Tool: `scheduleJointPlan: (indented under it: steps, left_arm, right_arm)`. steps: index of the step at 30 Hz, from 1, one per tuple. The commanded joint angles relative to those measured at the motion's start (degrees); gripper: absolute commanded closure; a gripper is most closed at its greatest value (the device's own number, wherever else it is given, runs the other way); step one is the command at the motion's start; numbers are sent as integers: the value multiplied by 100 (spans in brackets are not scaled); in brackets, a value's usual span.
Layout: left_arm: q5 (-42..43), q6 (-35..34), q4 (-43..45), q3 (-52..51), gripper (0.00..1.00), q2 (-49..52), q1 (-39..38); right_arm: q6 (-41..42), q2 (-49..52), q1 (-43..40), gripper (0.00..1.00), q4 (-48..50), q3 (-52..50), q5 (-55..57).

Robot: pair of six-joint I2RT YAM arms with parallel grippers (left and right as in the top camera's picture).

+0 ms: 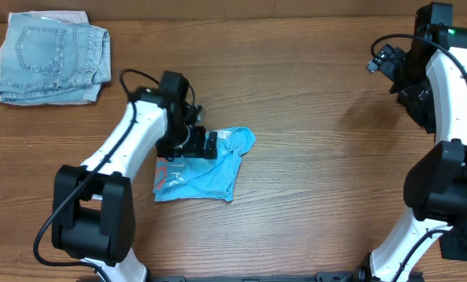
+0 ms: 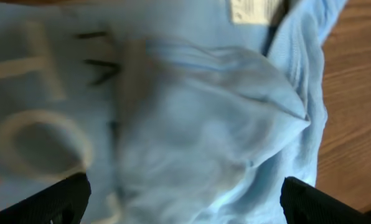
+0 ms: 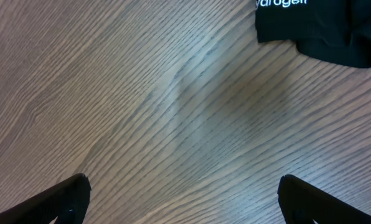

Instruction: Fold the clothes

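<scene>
Showing in right wrist and overhead views: black T-shirt (image 3: 322, 28), white-lettered.

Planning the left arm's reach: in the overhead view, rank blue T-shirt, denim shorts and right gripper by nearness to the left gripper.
1. blue T-shirt, under the left gripper.
2. denim shorts, far left corner.
3. right gripper, far right side.

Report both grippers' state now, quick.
Left gripper: open, fingers spread wide over the sky-blue T-shirt.
Right gripper: open, holding nothing, above the wooden table.
</scene>
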Motion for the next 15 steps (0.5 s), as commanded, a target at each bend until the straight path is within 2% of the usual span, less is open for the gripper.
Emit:
scheduleJointPlan:
  steps: [1,3,6,7,9,15]
  left_arm:
    - [291,164,201,-221,1,-44,-120]
    - [291,166,221,-227,6,-44,-120]
    - [295,166,229,-225,28,-44,-120]
    - [295,166,229,-225,55,-44,-120]
    - [352,166,210,-203,96,-46,-127]
    - [505,168,-96,22,96,-260,-203]
  right_arm:
    - [-17,-177,-22,0,22,87,-7]
    - [-17,-177,-22,0,22,87,-7]
    - [-17,-177,-22,0,22,87,-7]
    - [-17,-177,-22,0,22,87,-7]
    - [-17,-177,-22,0,22,87,-7]
    - [-17,-177,-22,0,24,87,-7]
